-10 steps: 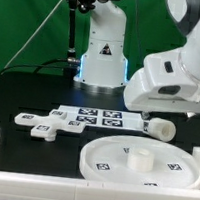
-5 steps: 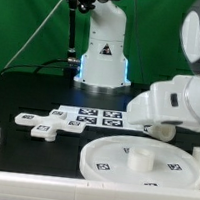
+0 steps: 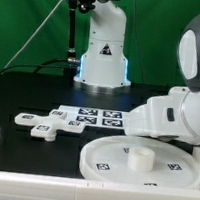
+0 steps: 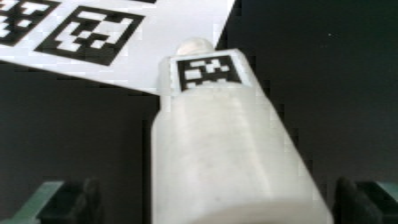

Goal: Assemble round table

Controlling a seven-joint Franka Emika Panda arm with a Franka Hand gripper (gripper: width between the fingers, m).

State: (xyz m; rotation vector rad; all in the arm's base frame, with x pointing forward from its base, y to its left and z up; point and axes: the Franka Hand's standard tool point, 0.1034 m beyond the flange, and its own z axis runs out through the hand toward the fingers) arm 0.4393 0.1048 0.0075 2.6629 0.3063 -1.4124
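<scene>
White leg (image 4: 222,140) lies ungripped within my wide-spread hand (image 4: 212,200); pick-up step, I judge: next, close squarely, then lift.

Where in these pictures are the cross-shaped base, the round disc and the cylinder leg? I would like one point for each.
cross-shaped base (image 3: 48,124), exterior view, the middle where its arms meet.
round disc (image 3: 117,152), exterior view, bare top surface.
cylinder leg (image 4: 222,140), wrist view, its plain white side.

- The arm (image 3: 177,112) was glossy white and rounded, with a dark joint band.
- Its base (image 3: 106,33) glowed blue and bore a black triangle mark.
- The gripper (image 4: 210,200) had 2 dark fingers (image 4: 64,197).
</scene>
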